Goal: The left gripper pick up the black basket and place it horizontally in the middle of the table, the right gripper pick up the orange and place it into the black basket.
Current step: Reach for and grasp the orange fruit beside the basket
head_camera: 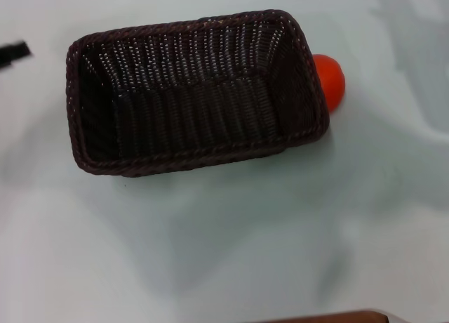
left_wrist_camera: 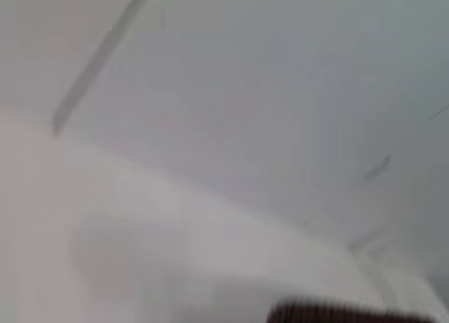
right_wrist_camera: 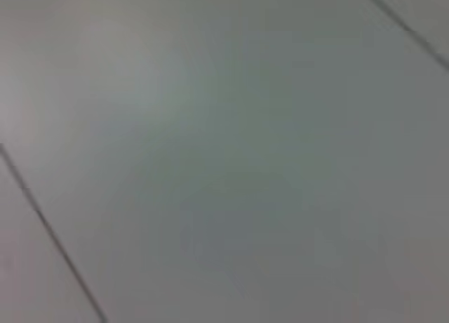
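Note:
The black basket [head_camera: 189, 91] lies lengthwise across the upper middle of the table [head_camera: 231, 253] in the head view, open side up and empty. The orange [head_camera: 330, 81] rests on the table against the basket's right end, partly hidden behind its rim. A small black piece of my left gripper [head_camera: 14, 54] shows at the far left edge, apart from the basket. A dark woven strip of the basket's rim [left_wrist_camera: 344, 312] shows at the edge of the left wrist view. My right gripper is out of view; the right wrist view shows only pale surface.
A brown edge [head_camera: 330, 317] shows at the bottom of the head view. Pale table surface lies in front of and to the right of the basket.

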Robot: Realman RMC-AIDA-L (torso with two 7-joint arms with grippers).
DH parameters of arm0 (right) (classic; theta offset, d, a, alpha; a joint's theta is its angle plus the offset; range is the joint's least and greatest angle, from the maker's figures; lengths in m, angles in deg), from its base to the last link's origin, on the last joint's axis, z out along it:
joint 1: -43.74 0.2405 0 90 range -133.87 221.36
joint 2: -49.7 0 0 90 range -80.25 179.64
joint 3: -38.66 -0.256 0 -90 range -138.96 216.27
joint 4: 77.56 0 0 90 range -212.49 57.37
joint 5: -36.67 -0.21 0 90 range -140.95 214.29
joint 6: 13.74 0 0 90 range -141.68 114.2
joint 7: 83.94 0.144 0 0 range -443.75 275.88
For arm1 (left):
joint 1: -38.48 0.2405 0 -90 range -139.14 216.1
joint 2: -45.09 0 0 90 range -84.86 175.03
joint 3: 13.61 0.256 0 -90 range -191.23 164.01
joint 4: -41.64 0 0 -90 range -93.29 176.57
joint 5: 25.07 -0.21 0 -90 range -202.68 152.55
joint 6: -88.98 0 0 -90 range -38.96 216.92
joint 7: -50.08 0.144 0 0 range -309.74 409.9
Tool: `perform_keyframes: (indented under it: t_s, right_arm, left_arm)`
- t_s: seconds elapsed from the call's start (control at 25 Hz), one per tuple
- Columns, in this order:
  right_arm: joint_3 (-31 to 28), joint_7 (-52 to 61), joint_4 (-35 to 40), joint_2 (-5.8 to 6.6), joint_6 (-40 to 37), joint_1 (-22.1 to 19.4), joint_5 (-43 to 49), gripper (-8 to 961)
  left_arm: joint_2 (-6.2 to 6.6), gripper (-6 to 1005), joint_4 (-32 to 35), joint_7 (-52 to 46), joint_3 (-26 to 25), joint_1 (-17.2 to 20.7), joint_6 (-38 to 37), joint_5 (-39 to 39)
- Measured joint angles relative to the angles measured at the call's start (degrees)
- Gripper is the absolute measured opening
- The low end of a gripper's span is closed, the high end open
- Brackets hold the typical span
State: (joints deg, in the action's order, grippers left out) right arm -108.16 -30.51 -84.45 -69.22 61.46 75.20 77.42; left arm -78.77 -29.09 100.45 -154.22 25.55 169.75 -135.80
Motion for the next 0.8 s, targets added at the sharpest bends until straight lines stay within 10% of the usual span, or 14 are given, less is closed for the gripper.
perform_keyframes:
  t_s: [0.16, 0.52, 0.8]
  right_arm:
    - [9.8, 7.4, -5.8, 2.38, -2.9, -1.0, 3.5, 732]
    - [22.3, 40.8, -27.8, 13.2, -4.2, -1.4, 39.1, 721]
    - [21.6, 60.8, -44.9, 15.84, 6.0, 0.3, 70.4, 713]
  left_arm:
    - [-0.2, 567, 4.5, 15.8, -5.1, 1.3, 1.9, 12.4]
    - [-0.22, 595, 29.7, 55.2, -9.9, 0.2, 10.0, 40.5]
    - [-0.36, 635, 40.3, 72.2, -9.8, -0.6, 16.7, 48.5]
